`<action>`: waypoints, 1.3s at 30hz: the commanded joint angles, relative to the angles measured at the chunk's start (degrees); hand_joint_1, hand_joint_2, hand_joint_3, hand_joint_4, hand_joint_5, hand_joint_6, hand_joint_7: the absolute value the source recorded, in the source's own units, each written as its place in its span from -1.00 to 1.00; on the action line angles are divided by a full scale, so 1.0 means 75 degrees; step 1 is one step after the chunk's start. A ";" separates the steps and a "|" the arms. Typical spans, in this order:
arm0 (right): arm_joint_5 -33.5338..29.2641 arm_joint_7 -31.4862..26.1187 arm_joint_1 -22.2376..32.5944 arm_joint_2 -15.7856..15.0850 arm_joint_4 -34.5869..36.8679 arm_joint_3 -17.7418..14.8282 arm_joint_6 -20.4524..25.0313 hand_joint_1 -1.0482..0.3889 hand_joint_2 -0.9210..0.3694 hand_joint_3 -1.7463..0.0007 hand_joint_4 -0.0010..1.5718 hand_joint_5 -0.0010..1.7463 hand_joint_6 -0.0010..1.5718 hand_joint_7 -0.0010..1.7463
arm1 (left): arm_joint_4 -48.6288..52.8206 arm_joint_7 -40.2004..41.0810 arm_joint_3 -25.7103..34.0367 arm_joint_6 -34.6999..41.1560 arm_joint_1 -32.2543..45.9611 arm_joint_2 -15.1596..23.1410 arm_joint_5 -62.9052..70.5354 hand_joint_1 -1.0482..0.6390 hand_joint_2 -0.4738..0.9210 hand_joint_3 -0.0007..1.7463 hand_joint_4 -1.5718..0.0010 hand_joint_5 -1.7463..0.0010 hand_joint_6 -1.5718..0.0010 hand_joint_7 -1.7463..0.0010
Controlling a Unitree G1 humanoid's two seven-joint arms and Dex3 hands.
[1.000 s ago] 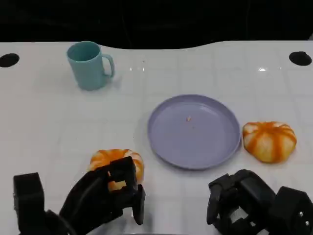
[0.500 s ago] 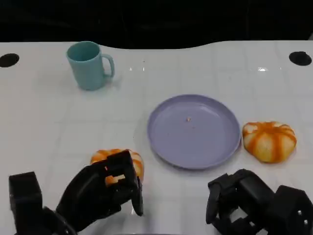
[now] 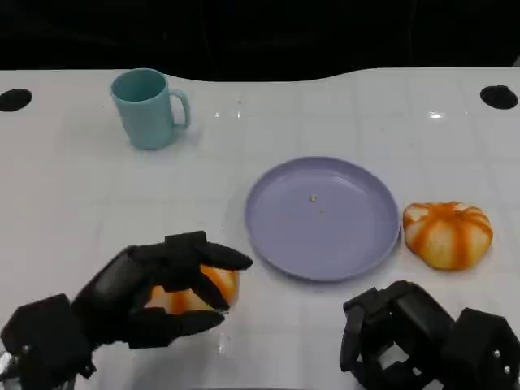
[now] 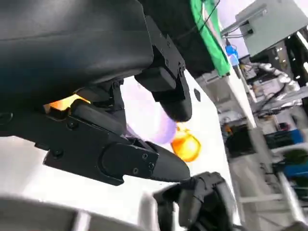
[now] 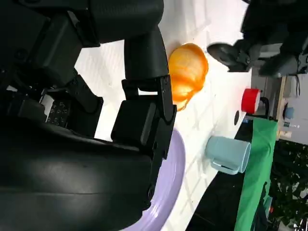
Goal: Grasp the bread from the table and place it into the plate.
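Head view has my left hand [image 3: 158, 292] opening above the near-left bread [image 3: 195, 290], one finger showing across its top and another across its near side, so I read it as not gripping the bun, which sits on the white table [image 3: 73, 195] just left of the purple plate [image 3: 322, 217]. The bun is resting on the surface; most of it is hidden under the hand. My right hand [image 3: 390, 335] sits at the near right edge with its fingers curled in on nothing, partly cut off by the frame. A second bread [image 3: 448, 234] lies just right of the plate, close to its rim, and a teal mug [image 3: 149, 108] stands well apart at the far left. Left wrist view shows what the head camera hides: a sliver of orange bun [image 4: 67, 102] tucked under the hand's shell, with the plate [image 4: 154, 122] and the other bun [image 4: 185, 146] blurred beyond. Right wrist view catches the bun [image 5: 186, 72] from the side with the left hand's fingers [image 5: 231, 52] clear of it, plus the mug [image 5: 228, 153].
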 commanded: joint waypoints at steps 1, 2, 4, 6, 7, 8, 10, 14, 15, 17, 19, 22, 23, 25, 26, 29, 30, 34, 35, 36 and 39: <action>0.0064 -0.0003 -0.0038 -0.0017 0.0059 -0.0015 -0.0002 -1.00 0.18 -0.51 1.00 0.47 1.00 0.22 | -0.0603 0.0595 -0.0023 -0.0052 -0.0016 0.0585 0.0926 -0.57 1.00 -0.91 0.35 0.21 0.38 0.90; 0.0054 -0.0009 -0.0052 -0.0014 0.0083 -0.0016 -0.0034 -1.00 0.18 -0.51 1.00 0.47 1.00 0.22 | -0.0782 0.0821 -0.0026 -0.0073 0.0001 0.0712 0.1334 -0.56 0.99 -0.94 0.40 0.26 0.41 0.93; 0.0043 -0.0018 -0.0073 -0.0007 0.0127 -0.0017 -0.0096 -1.00 0.17 -0.51 1.00 0.47 1.00 0.22 | -0.1077 0.1208 -0.0051 -0.0097 0.0040 0.0910 0.2008 -0.54 0.99 -0.98 0.42 0.36 0.43 0.97; 0.0032 -0.0024 -0.0065 -0.0007 0.0156 -0.0014 -0.0159 -1.00 0.17 -0.52 1.00 0.47 1.00 0.22 | -0.1400 0.1594 -0.0094 -0.0057 0.0090 0.1063 0.2699 -0.53 1.00 -0.99 0.46 0.47 0.48 0.99; 0.0015 -0.0035 -0.0062 -0.0015 0.0148 -0.0012 -0.0148 -1.00 0.16 -0.51 1.00 0.47 1.00 0.22 | -0.1549 0.1762 -0.0116 -0.0004 0.0114 0.1111 0.2986 -0.53 1.00 -0.99 0.45 0.54 0.50 0.99; -0.0006 -0.0053 -0.0048 -0.0024 0.0104 -0.0007 -0.0077 -1.00 0.16 -0.51 1.00 0.46 1.00 0.22 | -0.1709 0.1959 -0.0142 0.0041 0.0137 0.1162 0.3337 -0.52 0.99 -0.99 0.44 0.59 0.52 1.00; -0.0038 -0.0066 -0.0044 -0.0045 0.0034 0.0001 0.0024 -1.00 0.16 -0.51 1.00 0.46 1.00 0.22 | -0.2027 0.2245 -0.0213 0.0196 0.0173 0.1255 0.3966 -0.49 0.98 -1.00 0.46 0.68 0.57 1.00; -0.0030 -0.0078 -0.0038 -0.0040 0.0003 -0.0003 0.0047 -1.00 0.17 -0.51 1.00 0.46 1.00 0.24 | -0.2594 0.2370 -0.0454 0.0732 0.0194 0.1438 0.5014 -0.40 0.90 -1.00 0.52 0.79 0.68 1.00; 0.0004 -0.0051 -0.0029 -0.0040 -0.0012 -0.0005 0.0056 -1.00 0.18 -0.51 1.00 0.46 1.00 0.24 | -0.2713 0.2330 -0.0544 0.0897 0.0172 0.1493 0.5300 -0.37 0.87 -1.00 0.53 0.80 0.70 1.00; 0.0034 -0.0029 -0.0005 -0.0042 -0.0038 -0.0005 0.0033 -1.00 0.20 -0.52 1.00 0.47 1.00 0.24 | -0.2868 0.2243 -0.0703 0.1170 0.0121 0.1579 0.5681 -0.28 0.80 -1.00 0.56 0.83 0.74 1.00; 0.0006 -0.0053 -0.0013 -0.0050 -0.0077 -0.0003 0.0087 -1.00 0.21 -0.53 1.00 0.48 1.00 0.24 | -0.3000 0.2145 -0.0861 0.1488 0.0074 0.1629 0.6034 -0.24 0.77 -1.00 0.57 0.84 0.76 1.00; -0.0022 -0.0078 -0.0004 -0.0056 -0.0132 -0.0001 0.0160 -1.00 0.26 -0.58 1.00 0.48 1.00 0.26 | -0.3154 0.2019 -0.1107 0.1926 -0.0015 0.1683 0.6497 -0.21 0.73 -1.00 0.59 0.86 0.76 1.00; -0.0029 -0.0083 0.0005 -0.0058 -0.0135 0.0001 0.0157 -1.00 0.27 -0.59 1.00 0.48 1.00 0.26 | -0.3187 0.1942 -0.1204 0.2069 -0.0061 0.1702 0.6673 -0.21 0.71 -1.00 0.59 0.86 0.77 1.00; -0.0013 -0.0070 0.0014 -0.0060 -0.0133 -0.0003 0.0161 -1.00 0.27 -0.59 1.00 0.48 1.00 0.27 | -0.3268 0.1745 -0.1372 0.2362 -0.0128 0.1719 0.6937 -0.21 0.71 -1.00 0.59 0.87 0.78 1.00; 0.0022 -0.0045 0.0008 -0.0057 -0.0128 -0.0010 0.0180 -1.00 0.27 -0.60 1.00 0.48 1.00 0.26 | -0.3283 0.1645 -0.1469 0.2507 -0.0166 0.1717 0.7068 -0.22 0.71 -1.00 0.59 0.87 0.79 1.00; 0.0094 0.0014 -0.0003 -0.0054 -0.0113 -0.0023 0.0200 -1.00 0.29 -0.60 1.00 0.49 1.00 0.25 | -0.3283 0.1481 -0.1679 0.2806 -0.0256 0.1687 0.7247 -0.22 0.70 -1.00 0.55 0.87 0.76 0.98; 0.0076 0.0004 -0.0003 -0.0057 -0.0104 -0.0022 0.0175 -1.00 0.29 -0.60 1.00 0.49 1.00 0.25 | -0.3240 0.1416 -0.1768 0.2924 -0.0302 0.1660 0.7328 -0.21 0.70 -1.00 0.54 0.87 0.74 0.98; 0.0040 -0.0024 -0.0007 -0.0054 -0.0107 -0.0021 0.0191 -1.00 0.30 -0.60 1.00 0.49 1.00 0.25 | -0.3058 0.1169 -0.2115 0.3411 -0.0502 0.1574 0.7664 -0.21 0.70 -1.00 0.52 0.89 0.72 0.98; 0.0048 -0.0018 -0.0013 -0.0050 -0.0096 -0.0023 0.0184 -1.00 0.30 -0.61 1.00 0.49 1.00 0.25 | -0.2999 0.1134 -0.2197 0.3511 -0.0555 0.1558 0.7742 -0.20 0.70 -1.00 0.52 0.89 0.72 0.98; 0.0053 -0.0016 -0.0016 -0.0048 -0.0087 -0.0025 0.0176 -1.00 0.30 -0.61 1.00 0.49 1.00 0.25 | -0.2928 0.1127 -0.2281 0.3595 -0.0608 0.1545 0.7829 -0.20 0.70 -1.00 0.52 0.89 0.72 0.98; 0.0048 -0.0016 -0.0029 -0.0045 -0.0050 -0.0026 0.0130 -1.00 0.29 -0.61 1.00 0.49 1.00 0.26 | -0.2568 0.1159 -0.2572 0.3972 -0.0812 0.1376 0.8177 -0.18 0.69 -1.00 0.52 0.91 0.71 0.99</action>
